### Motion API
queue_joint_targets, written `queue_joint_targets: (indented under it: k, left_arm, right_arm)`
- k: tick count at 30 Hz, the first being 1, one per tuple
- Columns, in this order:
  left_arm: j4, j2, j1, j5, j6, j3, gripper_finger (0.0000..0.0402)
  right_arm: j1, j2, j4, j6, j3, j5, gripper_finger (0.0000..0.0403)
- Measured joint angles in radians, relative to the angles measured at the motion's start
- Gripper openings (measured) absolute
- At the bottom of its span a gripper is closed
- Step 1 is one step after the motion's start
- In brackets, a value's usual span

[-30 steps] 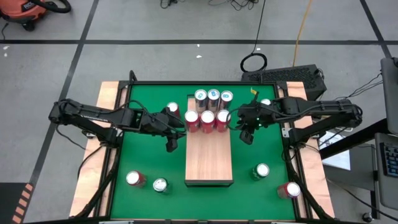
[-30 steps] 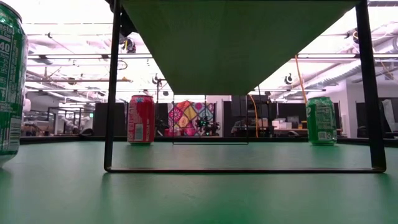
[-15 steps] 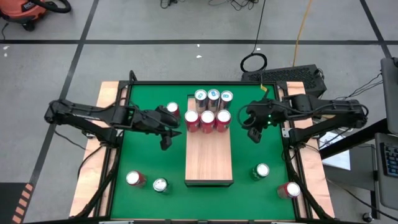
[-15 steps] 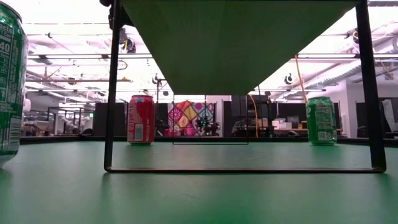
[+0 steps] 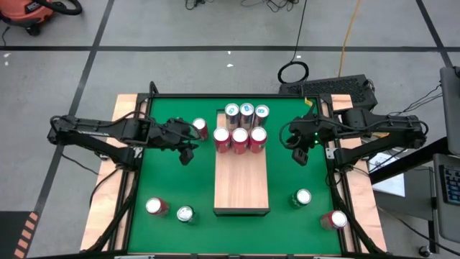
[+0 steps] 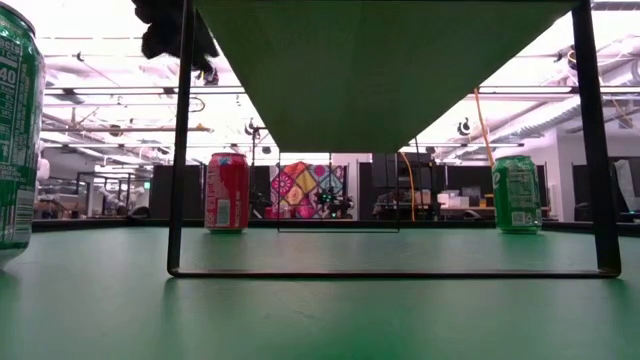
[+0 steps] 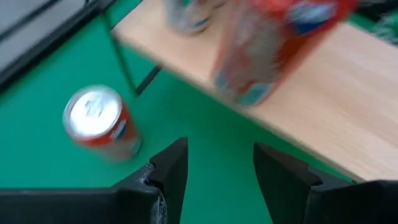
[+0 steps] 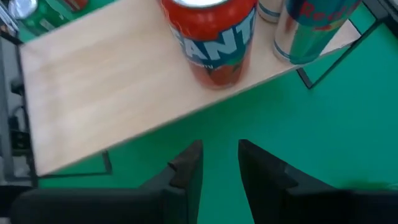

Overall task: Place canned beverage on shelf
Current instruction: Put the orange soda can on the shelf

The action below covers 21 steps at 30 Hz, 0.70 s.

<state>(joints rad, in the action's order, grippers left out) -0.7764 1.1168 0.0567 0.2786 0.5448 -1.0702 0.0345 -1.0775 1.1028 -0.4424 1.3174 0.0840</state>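
Six cans already up at the far end of the long pale wooden shelf [image 5: 241, 183], in two rows of three: silver-and-blue cans [image 5: 247, 110] behind, red cans [image 5: 239, 137] in front, rest of the board bare. Likely next candidate: lone red can with silver top [image 5: 199, 127], upright on the green table [image 5: 165, 180] just beside the shelf's left edge, level with the red row. Left gripper [image 5: 185, 152] just left of the shelf and near that can, fingers spread with nothing between. Right gripper [image 5: 300, 152] off the shelf's right edge, fingers narrowly apart, likewise empty. Four more cans down on the table around the shelf's near end, two to each side.

Risks, by judgement:
- Clipping the lone can with one finger on approach and tipping it, given how near the shelf's edge it stands.
- Lifting too low and striking the board's edge.
- Setting down too tight against the red row and toppling a neighbour.

High view: layout and count only. Low view: the shelf's height, board raised on thin black wire legs [image 6: 181, 150] with open space beneath. Left wrist view: plain gap between the fingers, hard to read from above.
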Motion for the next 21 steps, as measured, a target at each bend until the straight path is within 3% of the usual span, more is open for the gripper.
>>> queue_joint_targets:
  k: [5,14,21]
  left_arm:
    - [-0.059,0.0,-0.014,-0.026,0.117,0.0,0.0203]
    - [-0.066,0.0,-0.001,-0.139,0.287,0.0,0.0315]
    - [-0.068,0.001,0.01,-0.144,0.351,0.0,0.0328]
  right_arm:
    - [0.0,0.0,0.021,0.066,0.0,0.02,0.0093]
    - [0.0,0.001,0.059,0.073,0.0,0.02,0.0093]
    - [0.0,0.0,0.053,0.117,0.0,0.05,0.0093]
